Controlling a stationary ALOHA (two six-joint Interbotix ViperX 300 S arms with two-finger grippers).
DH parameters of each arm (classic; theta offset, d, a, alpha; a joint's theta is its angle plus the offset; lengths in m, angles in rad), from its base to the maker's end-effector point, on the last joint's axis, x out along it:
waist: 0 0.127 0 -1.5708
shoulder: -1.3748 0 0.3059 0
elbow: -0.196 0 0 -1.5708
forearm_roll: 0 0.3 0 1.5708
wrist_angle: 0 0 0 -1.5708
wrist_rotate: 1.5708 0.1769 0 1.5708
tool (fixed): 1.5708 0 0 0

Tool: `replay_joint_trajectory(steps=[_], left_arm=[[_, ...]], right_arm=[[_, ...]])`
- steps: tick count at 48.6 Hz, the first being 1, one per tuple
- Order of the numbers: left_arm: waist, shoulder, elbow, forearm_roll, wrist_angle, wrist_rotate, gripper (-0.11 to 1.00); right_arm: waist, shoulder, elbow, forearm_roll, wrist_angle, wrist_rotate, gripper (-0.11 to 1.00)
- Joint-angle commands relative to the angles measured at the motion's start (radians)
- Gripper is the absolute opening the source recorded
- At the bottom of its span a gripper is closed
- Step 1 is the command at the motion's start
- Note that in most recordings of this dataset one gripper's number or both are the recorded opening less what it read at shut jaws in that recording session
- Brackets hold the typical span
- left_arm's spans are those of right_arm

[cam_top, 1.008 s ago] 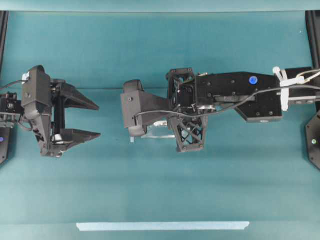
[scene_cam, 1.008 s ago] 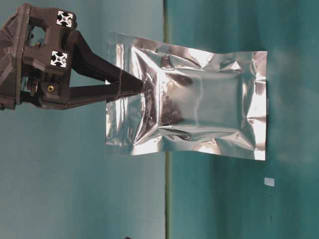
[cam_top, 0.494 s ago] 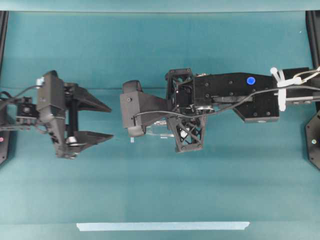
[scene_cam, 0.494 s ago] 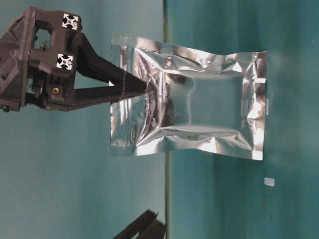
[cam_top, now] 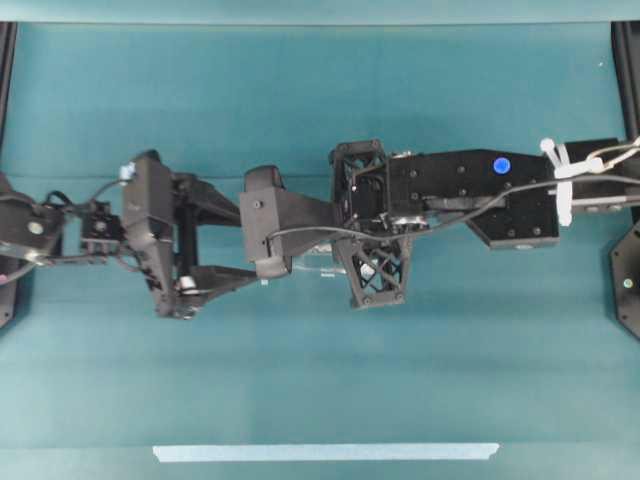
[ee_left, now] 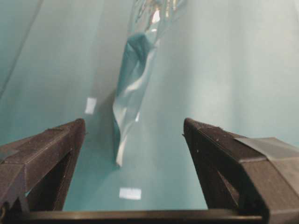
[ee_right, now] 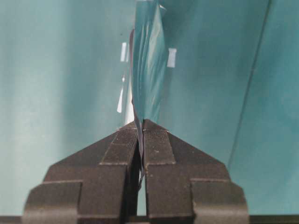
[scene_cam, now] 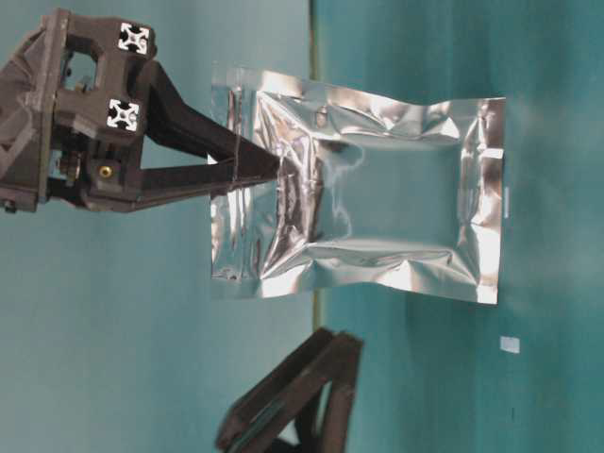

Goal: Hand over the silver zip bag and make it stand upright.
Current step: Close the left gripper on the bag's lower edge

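The silver zip bag (scene_cam: 377, 226) hangs in the air, a crinkled foil pouch held by one edge. My right gripper (scene_cam: 274, 170) is shut on that edge; the right wrist view shows the bag (ee_right: 147, 70) edge-on, pinched between the closed jaws of the right gripper (ee_right: 141, 123). From overhead the right gripper hides most of the bag (cam_top: 310, 262). My left gripper (cam_top: 240, 238) is open. In its wrist view the bag (ee_left: 133, 70) is edge-on, its near end reaching between the spread fingers of the left gripper (ee_left: 133, 128) without touching them. The left fingers (scene_cam: 311, 387) show below the bag.
A pale tape strip (cam_top: 325, 452) lies along the front of the teal table. A tiny white scrap (scene_cam: 510, 344) lies on the table below the bag, and small white scraps (ee_left: 130, 193) show in the left wrist view.
My left gripper has moved right, still open, until its fingers flank the bag's end. My right gripper has held the bag almost still.
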Motion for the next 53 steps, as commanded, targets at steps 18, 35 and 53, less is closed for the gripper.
replay_joint_trajectory(steps=[18, 35, 53], left_arm=[[0.006, 0.233, -0.075, 0.002, -0.236, -0.106, 0.94], [0.023, 0.319, -0.161, 0.000, -0.245, -0.107, 0.94], [0.021, 0.374, -0.204, 0.000, -0.242, -0.114, 0.94]], right_arm=[[0.008, -0.012, 0.006, -0.003, -0.023, -0.005, 0.01], [0.012, -0.012, 0.018, -0.003, -0.025, -0.003, 0.01], [0.012, -0.012, 0.021, -0.003, -0.029, -0.005, 0.01]])
